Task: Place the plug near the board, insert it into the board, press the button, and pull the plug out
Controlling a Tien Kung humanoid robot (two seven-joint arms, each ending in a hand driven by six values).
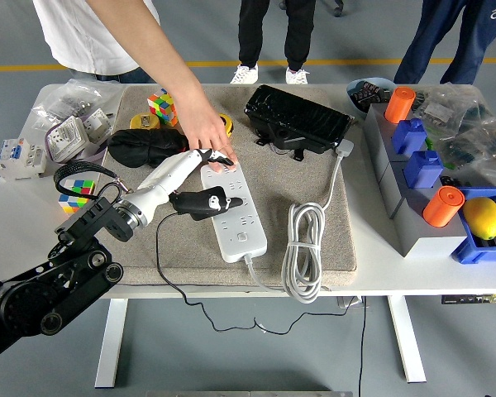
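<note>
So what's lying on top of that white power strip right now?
A person's hand presses on the far end of the power strip. The robot's left hand holds a black plug over its middle. The sockets beneath them are hidden.

Glossy white plastic board [236,217] on rough beige cloth mat [314,178].

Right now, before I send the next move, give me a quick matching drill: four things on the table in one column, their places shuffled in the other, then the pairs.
Things:
1. power strip
2. lemon
3. coiled white cable
4. person's hand

Places:
A. in a blue bin at the table's right edge
B. on the mat, right of the strip
C. pressing down on the strip's far end
D. lying lengthwise on the mat, under the left hand and its black plug

Pairs: 1-D, 2-A, 3-B, 4-C
</note>
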